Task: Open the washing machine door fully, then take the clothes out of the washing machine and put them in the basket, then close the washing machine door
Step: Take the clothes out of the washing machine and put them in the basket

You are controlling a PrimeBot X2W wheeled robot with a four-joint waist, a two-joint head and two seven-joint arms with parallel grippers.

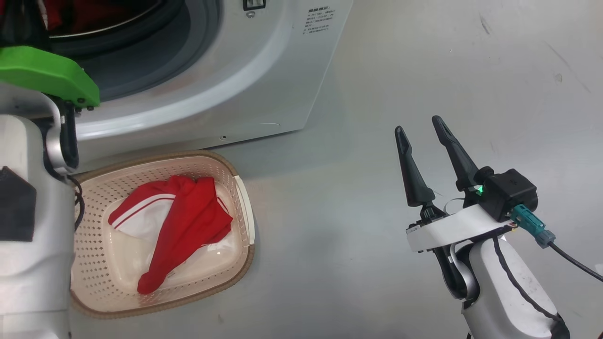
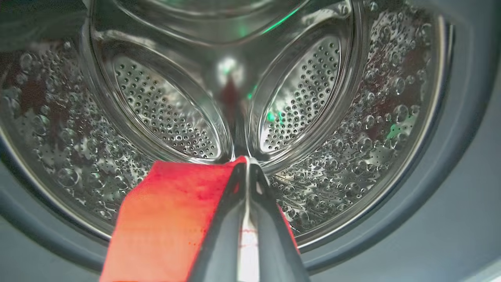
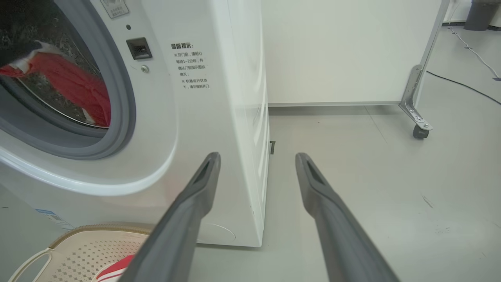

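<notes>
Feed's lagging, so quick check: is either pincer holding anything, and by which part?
Left pincer is shut on a red garment in the drum, gripping the cloth's edge. Right pincer is open, empty.

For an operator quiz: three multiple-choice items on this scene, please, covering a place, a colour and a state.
1. Where is the basket? A on a table; B on the floor before the washing machine; C on a shelf.
2. The garment in the basket is: A red and white; B blue; C green.
3. The left pincer is: A open, empty; B resting on the floor; C shut on red cloth.
Answers: 1 B, it sits at the machine's foot; 2 A, red with white stripes; 3 C, its jaws meet on the cloth.
</notes>
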